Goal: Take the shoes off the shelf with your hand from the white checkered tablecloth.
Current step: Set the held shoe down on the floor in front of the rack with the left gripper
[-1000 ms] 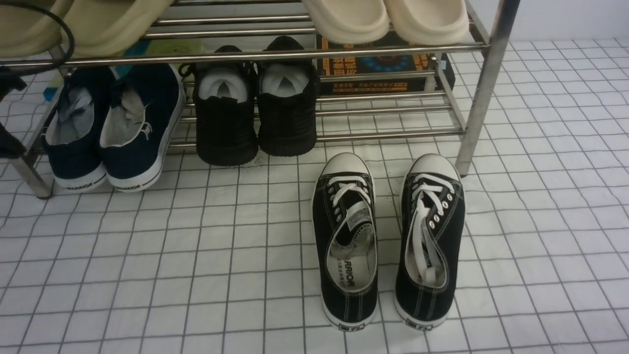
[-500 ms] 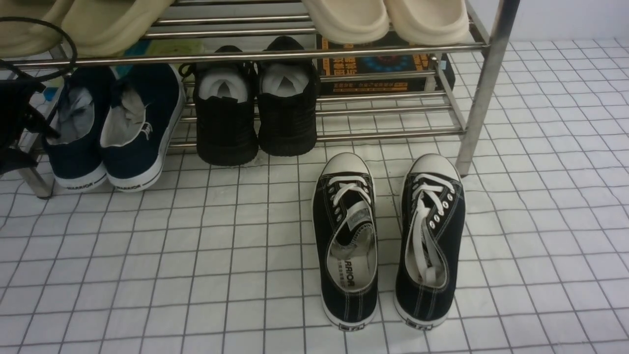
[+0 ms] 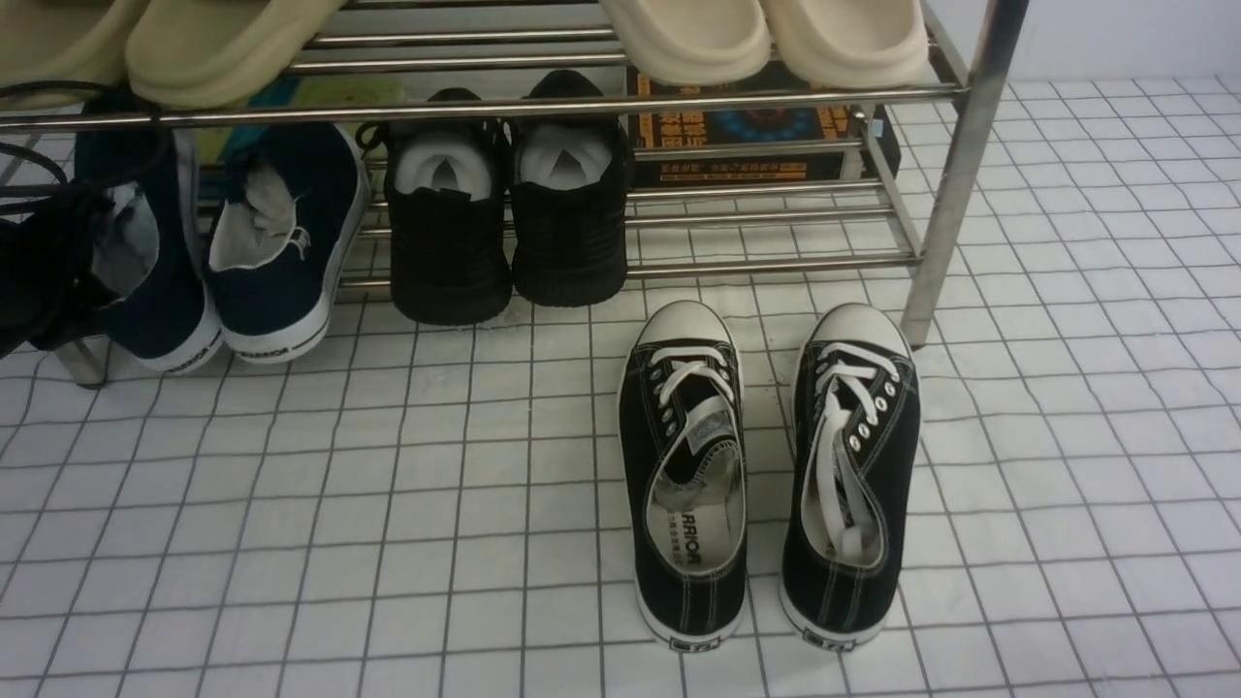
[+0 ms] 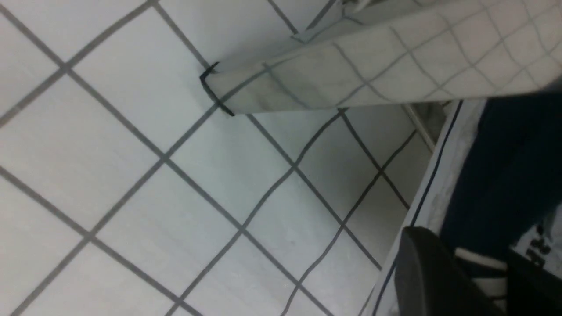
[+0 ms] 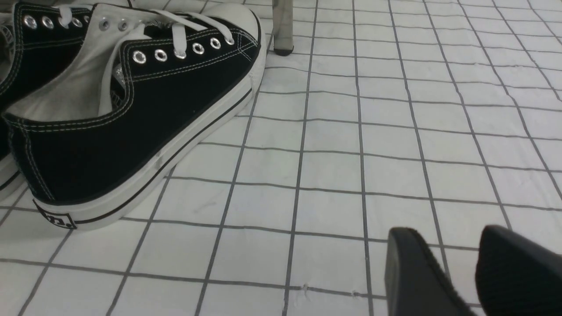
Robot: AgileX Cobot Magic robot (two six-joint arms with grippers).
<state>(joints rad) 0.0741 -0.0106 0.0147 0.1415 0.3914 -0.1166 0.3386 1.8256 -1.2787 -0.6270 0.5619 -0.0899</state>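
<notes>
Navy canvas over white rubber marks the shoes (image 3: 276, 281), which sit on the bottom tier of the shelf (image 3: 955, 194) at 10 o'clock in the front view, with their heels overhanging the front bar toward the cloth (image 3: 407, 485). The 2 differ in pose. The one on the 3 o'clock side lies flat, while its mate at 9 o'clock is rolled up on edge, its opening turned toward the left gripper (image 4: 476, 259). In the left wrist view that gripper's fingers are clenched on a pale strip of this shoe, with navy fabric just beyond. Whether the strip is collar or sole edge cannot be told. The right gripper (image 5: 450, 239) hovers low over bare cloth near the lace-ups (image 3: 766, 475), out of the front view, its fingers spread and holding nothing. The step in hand looks like the extraction of shoe 1 of 2, and nothing from this pair is off the shelf yet. The next move calls for drawing the tilted shoe toward 6 o'clock, raised just enough for its sole to clear the front bar. It must also stay under the bar overhead and miss the slanted leg at 9 o'clock. Its mate lies just beside it and could be dragged along. The knit sneakers (image 3: 504, 223), at 3 o'clock of the pair, should stay put.
</notes>
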